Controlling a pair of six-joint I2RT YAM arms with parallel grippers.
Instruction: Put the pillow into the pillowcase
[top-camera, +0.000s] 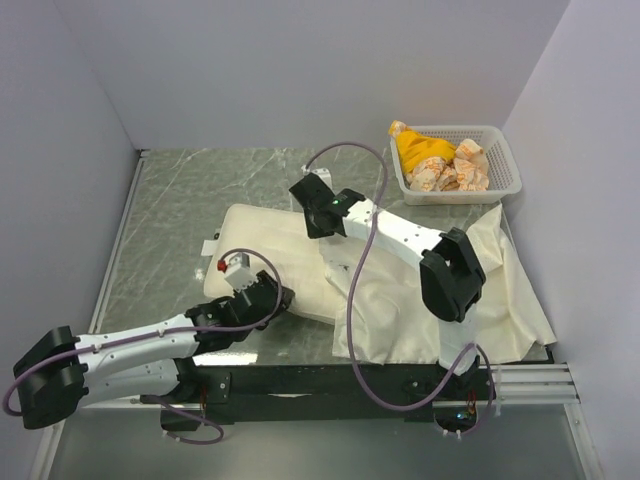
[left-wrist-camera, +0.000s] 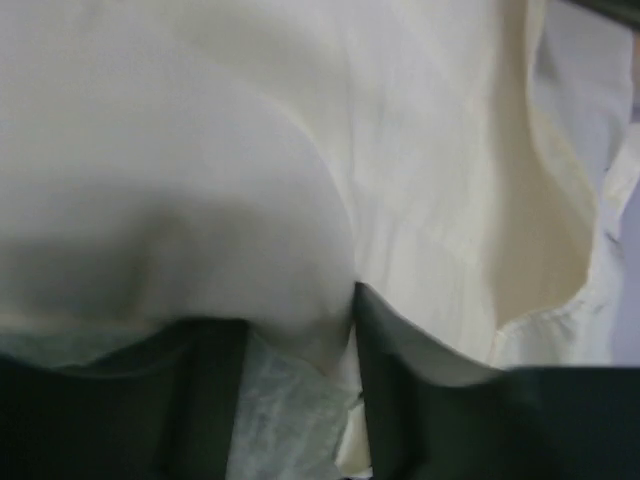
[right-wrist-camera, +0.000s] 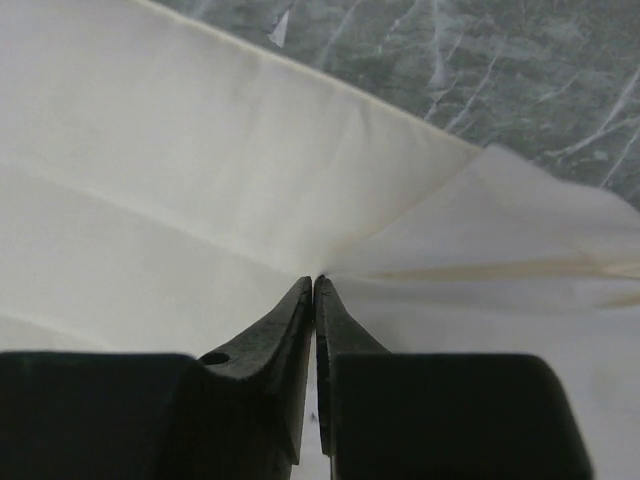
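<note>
Pillow (top-camera: 262, 255) at centre of table (top-camera: 180, 200); pillowcase (top-camera: 500, 290) spread at its 3 o'clock. Left gripper (left-wrist-camera: 300, 335) half open on pillow's 6 o'clock edge; right gripper (right-wrist-camera: 313, 285) pinched shut at cloth fold. Case mouth to be lifted, pillow fed corner-first.

White arms (top-camera: 395, 232), black joints, purple cables (top-camera: 352, 300).

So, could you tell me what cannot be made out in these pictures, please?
Whether the left gripper grips the pillow: the left wrist view is blurred, and overhead its own body hides the fingertips.
How far the pillow sits inside the pillowcase: overhead, the right arm crosses their join.
Contents of the basket: too small overhead.
</note>
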